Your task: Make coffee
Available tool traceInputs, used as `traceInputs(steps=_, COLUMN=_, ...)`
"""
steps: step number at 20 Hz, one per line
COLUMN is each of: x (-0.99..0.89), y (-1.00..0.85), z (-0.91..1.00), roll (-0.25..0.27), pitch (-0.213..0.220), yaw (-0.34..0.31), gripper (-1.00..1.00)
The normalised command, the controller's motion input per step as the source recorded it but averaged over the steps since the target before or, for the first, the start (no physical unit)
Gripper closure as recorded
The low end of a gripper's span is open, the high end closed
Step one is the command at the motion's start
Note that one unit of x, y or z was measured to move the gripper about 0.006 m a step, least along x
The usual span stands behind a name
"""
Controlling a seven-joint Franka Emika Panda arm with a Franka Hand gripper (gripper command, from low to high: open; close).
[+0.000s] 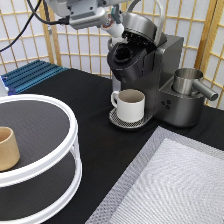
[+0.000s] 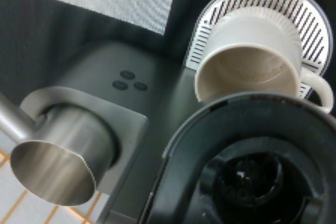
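Observation:
My gripper [image 1: 115, 27] hangs at the exterior view's top, right beside the raised lid of the dark coffee machine [image 1: 155, 65]. It is shut on a small white piece that looks like the coffee pod [image 1: 117, 32], held just left of the open brew chamber. In the wrist view the chamber [image 2: 262, 180] is open and dark, with no pod in it. A white handled mug [image 1: 131, 105] stands on the drip tray [image 1: 120, 123] under the spout; its inside [image 2: 251, 75] looks empty in the wrist view.
A steel pitcher [image 1: 187, 82] sits on the machine's right side, also seen in the wrist view [image 2: 60, 160]. A white two-tier round stand [image 1: 70, 145] at left bears a tan cup [image 1: 7, 147]. A blue rack [image 1: 30, 75] lies behind; a grey mat [image 1: 175, 185] at bottom right.

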Motion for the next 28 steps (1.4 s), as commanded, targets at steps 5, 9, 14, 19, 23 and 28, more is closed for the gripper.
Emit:
traceInputs(steps=5, x=0.11, y=0.0, z=-0.08, roll=0.007, pitch=0.024, yaw=-0.021, gripper=1.0)
traceInputs(steps=9, x=0.11, y=0.08, z=-0.06, roll=-0.002, pitch=0.024, yaw=-0.072, gripper=1.0)
traceInputs(steps=14, x=0.15, y=0.19, z=-0.09, roll=-0.017, pitch=0.031, yaw=-0.064, gripper=1.0)
traceInputs(steps=19, x=0.06, y=0.2, z=-0.09, roll=-0.024, pitch=0.031, yaw=-0.045, gripper=1.0)
traceInputs(steps=23, x=0.01, y=0.03, z=-0.16, roll=-0.003, pitch=0.03, yaw=-0.043, gripper=1.0)
traceInputs(steps=28, x=0.01, y=0.07, z=-0.1, roll=-0.007, pitch=0.025, yaw=-0.047, gripper=1.0)
